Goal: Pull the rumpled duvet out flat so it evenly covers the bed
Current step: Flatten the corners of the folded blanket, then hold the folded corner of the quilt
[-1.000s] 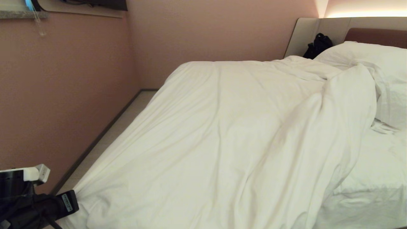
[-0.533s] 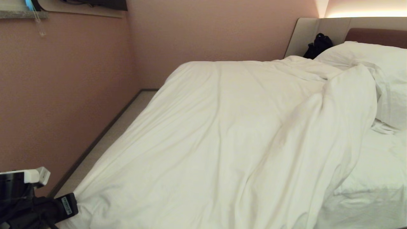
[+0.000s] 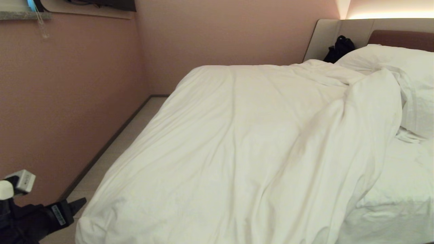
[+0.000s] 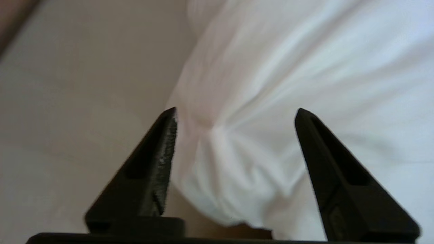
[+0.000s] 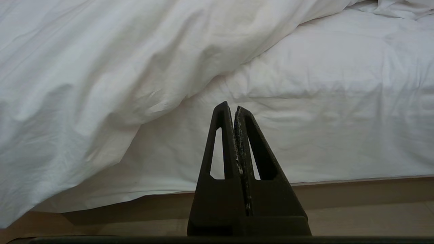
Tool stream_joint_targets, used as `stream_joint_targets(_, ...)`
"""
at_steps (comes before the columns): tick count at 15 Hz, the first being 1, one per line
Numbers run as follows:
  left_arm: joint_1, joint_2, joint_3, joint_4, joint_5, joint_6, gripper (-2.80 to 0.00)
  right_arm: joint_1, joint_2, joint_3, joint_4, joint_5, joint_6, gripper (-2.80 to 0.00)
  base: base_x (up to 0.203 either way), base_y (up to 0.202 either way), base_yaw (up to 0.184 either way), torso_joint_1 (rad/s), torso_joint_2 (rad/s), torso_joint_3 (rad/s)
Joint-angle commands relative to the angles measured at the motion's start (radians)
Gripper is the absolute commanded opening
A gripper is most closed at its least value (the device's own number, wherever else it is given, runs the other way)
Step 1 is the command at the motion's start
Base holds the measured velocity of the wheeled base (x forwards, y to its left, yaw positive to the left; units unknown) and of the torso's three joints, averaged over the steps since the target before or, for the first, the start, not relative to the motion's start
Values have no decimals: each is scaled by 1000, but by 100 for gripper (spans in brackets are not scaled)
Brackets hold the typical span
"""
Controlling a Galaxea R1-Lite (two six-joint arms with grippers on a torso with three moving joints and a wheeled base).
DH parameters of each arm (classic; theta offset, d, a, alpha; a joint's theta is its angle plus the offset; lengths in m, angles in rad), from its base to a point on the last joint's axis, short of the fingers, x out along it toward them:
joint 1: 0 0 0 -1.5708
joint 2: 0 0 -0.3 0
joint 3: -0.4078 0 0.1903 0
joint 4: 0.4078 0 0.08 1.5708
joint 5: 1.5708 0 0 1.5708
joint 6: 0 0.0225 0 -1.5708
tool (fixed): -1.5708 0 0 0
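A: So, at eight o'clock, what is the left gripper doing?

B: It is hanging with jaws spread beside the duvet corner, gripping nothing.

A: And the duvet?

B: It is lying across the bed, bunching toward three o'clock and leaving sheet bare. The right gripper is sitting pressed together, likely parked.

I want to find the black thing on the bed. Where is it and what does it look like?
Start at the bed's headboard, against the far wall. In the corner beside its brown padded panel, just behind the white pillow, sits a small black bundle. It is the only dark thing among all the white bedding.
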Motion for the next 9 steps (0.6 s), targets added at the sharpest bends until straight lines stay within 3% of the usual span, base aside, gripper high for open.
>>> stream_joint_targets(1, 3, -257, -32, 36, 1, -6, 0, 0, 0, 0, -1, 1, 0, -280, 0, 0, 0, 0, 0, 0)
stream_joint_targets(4, 8, -551, -121, 195, -1, -31, 0, 0, 0, 0, -1, 1, 0, -280, 0, 0, 0, 0, 0, 0)
stream_joint_targets(9, 7, -912, -306, 613, -11, -51, 0, 0, 0, 0, -1, 1, 0, -280, 0, 0, 0, 0, 0, 0)
